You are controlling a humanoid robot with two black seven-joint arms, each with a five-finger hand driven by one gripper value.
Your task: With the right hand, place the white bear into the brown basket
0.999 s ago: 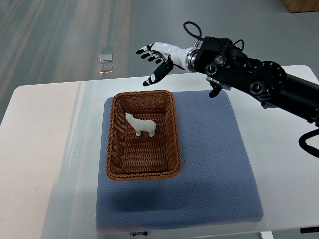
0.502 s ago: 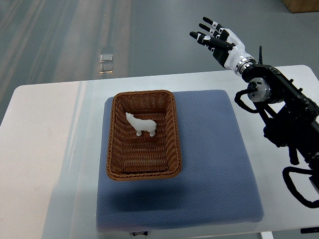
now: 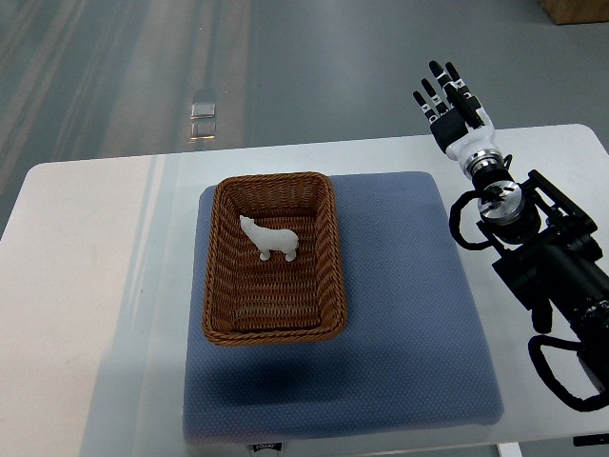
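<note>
Standing upright inside the brown basket (image 3: 272, 257), upper-middle of its floor: white bear (image 3: 269, 238), head toward frame left, clear of the wicker walls. Placement looks done.

Right hand (image 3: 454, 103) at upper right of frame, fingers straight and spread, holding nothing, pointing toward the top edge past the far side of the worktop (image 3: 86, 286). Well apart from basket and bear. Left arm not visible.

Basket sitting on the blue pad (image 3: 400, 314), left half of it, long side running top to bottom of frame.

Risks from here, as judged:
- Bear narrow-footed on ribbed wicker, so probably tips easily. Any knock to basket, pad or worktop could drop it on its side. Still inside, so low consequence.
- Forearm and cable loops at right of frame low over the pad's right edge. Snagging or dragging the pad on the way out would shift the basket with it.
- Sweeping back leftward across frame at basket height could clip the rim. Lifting clear first looks safer.
</note>
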